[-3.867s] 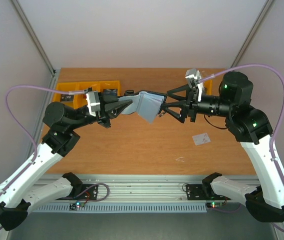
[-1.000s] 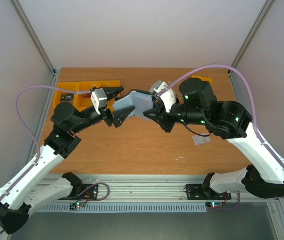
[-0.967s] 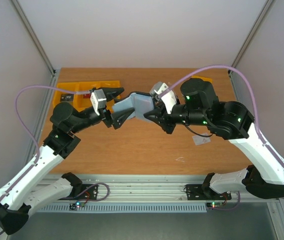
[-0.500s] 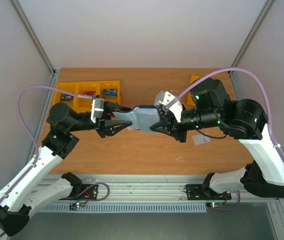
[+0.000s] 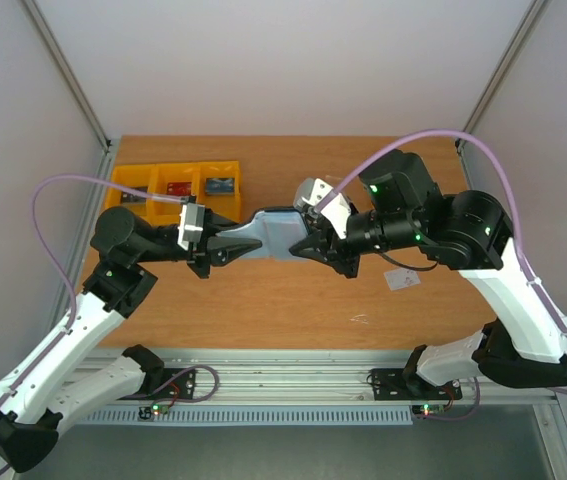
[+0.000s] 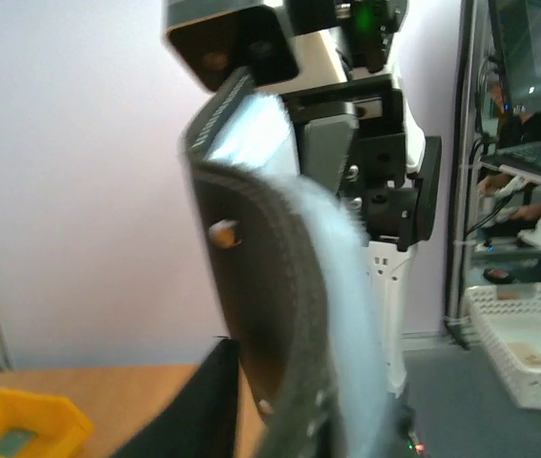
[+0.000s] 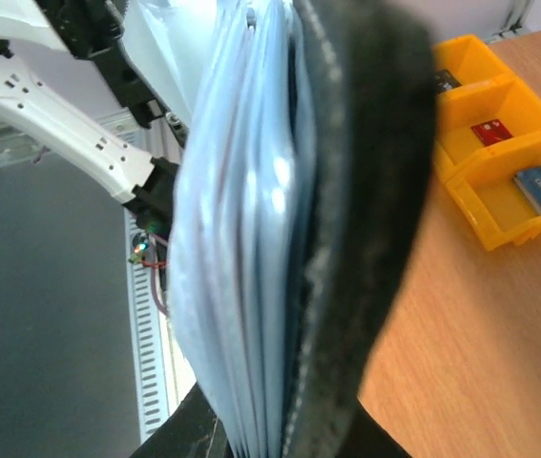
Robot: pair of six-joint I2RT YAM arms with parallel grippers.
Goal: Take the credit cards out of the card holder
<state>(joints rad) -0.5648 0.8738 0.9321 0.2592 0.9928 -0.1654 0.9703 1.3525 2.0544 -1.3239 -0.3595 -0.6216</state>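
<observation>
Black bi-fold card holder with grey-blue lining [image 5: 278, 230] is held up between the pincers, right pincer [image 5: 309, 245] clamped tight on one flap, left pincer [image 5: 234, 248] nipped onto the other, so probably the opening-up step, and next one must let go to pinch a card.

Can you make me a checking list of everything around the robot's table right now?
Surface: wooden table, mostly bare wood.
Job's things: card holder held between both pincers; whitish card lying flat on the table.
Clutter: yellow bins at the back left, small items inside.
Grippers: left pincer and right pincer each grip one end of the holder.
Cables: purple cables loop above each arm.
Surroundings: grey walls, metal frame posts.
</observation>
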